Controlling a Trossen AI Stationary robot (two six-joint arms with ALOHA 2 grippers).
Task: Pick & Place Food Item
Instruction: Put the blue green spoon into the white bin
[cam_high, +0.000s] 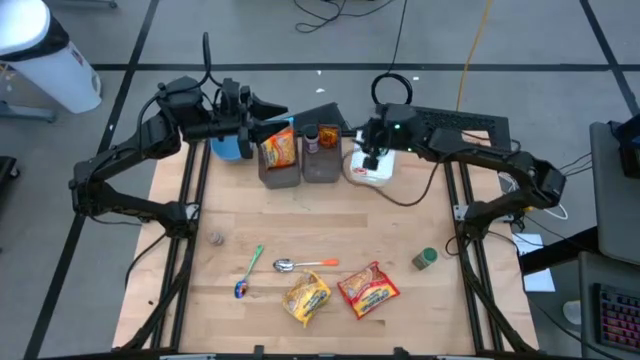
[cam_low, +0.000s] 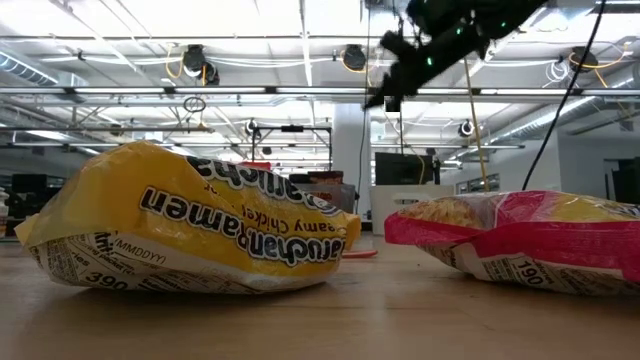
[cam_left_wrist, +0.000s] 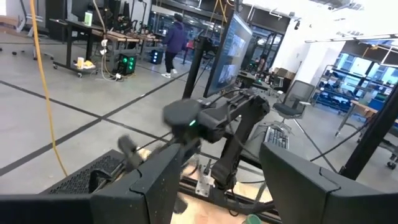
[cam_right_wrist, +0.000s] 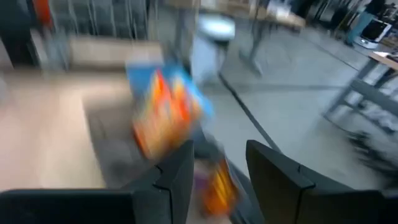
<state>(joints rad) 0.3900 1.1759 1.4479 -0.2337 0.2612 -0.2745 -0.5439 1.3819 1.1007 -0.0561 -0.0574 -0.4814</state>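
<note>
Pale wood table (cam_high: 400, 250), black arms. Yellow ramen pack (cam_high: 306, 298) with dark lettering beside a red one (cam_high: 368, 289) showing yellow noodles. An orange-yellow pack (cam_high: 279, 150) stands in a grey bin (cam_high: 279, 176). Spoon (cam_high: 300, 264) is silver with an orange handle; another utensil (cam_high: 247, 272) has a green handle and a blue end. Small green-lidded jar (cam_high: 425, 259). Blue cup (cam_high: 226, 148) at the back.

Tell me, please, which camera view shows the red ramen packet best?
The low view: the red ramen packet fills the right side, close up. The high view shows it whole but small, near the table's front edge. Neither wrist view shows it.
</note>
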